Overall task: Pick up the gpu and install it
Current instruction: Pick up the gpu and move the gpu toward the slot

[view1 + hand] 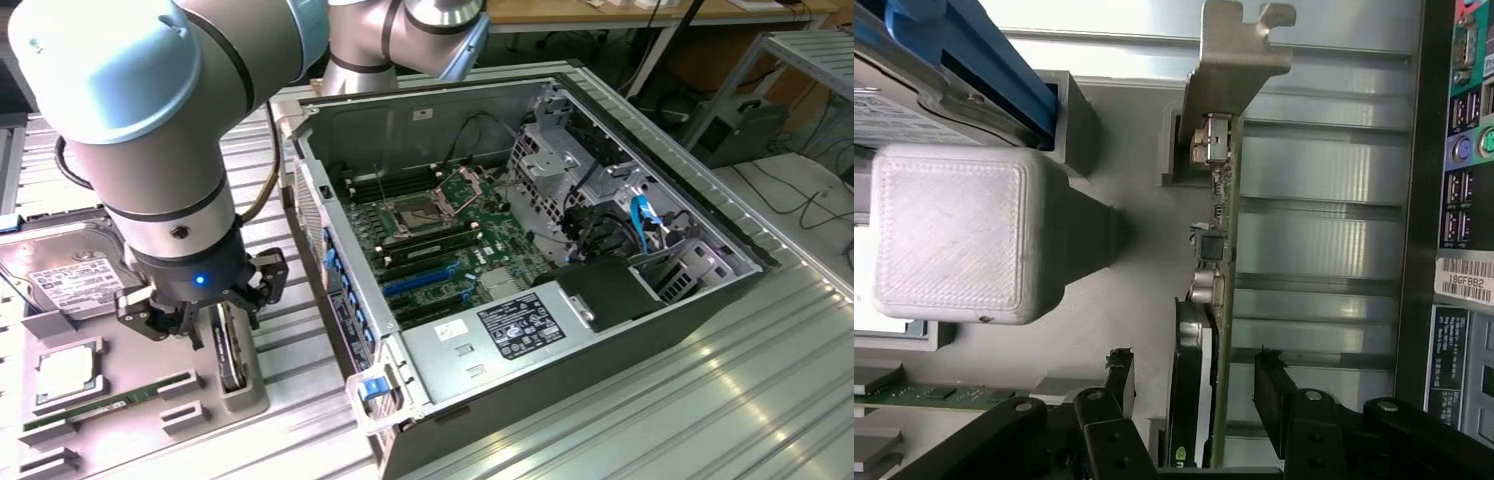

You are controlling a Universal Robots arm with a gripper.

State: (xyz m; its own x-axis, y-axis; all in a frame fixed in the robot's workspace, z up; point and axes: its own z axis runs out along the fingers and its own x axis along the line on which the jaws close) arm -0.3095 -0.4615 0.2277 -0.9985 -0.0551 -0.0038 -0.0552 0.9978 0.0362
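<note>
The worktop (747,400) is of ribbed silver metal. Two things lie directly on it. An open computer case (574,400) is in the middle. Just beside it, toward the exterior view's left edge, is a flat grey tray (140,365). The gpu (1206,285) stands on edge in the tray.

A: Arm (134,120), exterior view?
B: Left side of frame. Pale blue-grey links run from upper left downward; wrist (187,245) vertical, small blue light lit.
A: Gripper (200,328)?
B: Lower left of frame, pointing straight down. Jaws stand wide apart.
A: Wrist view?
B: Two black fingers (1119,385), parallel, tips level, clear gap between.
</note>
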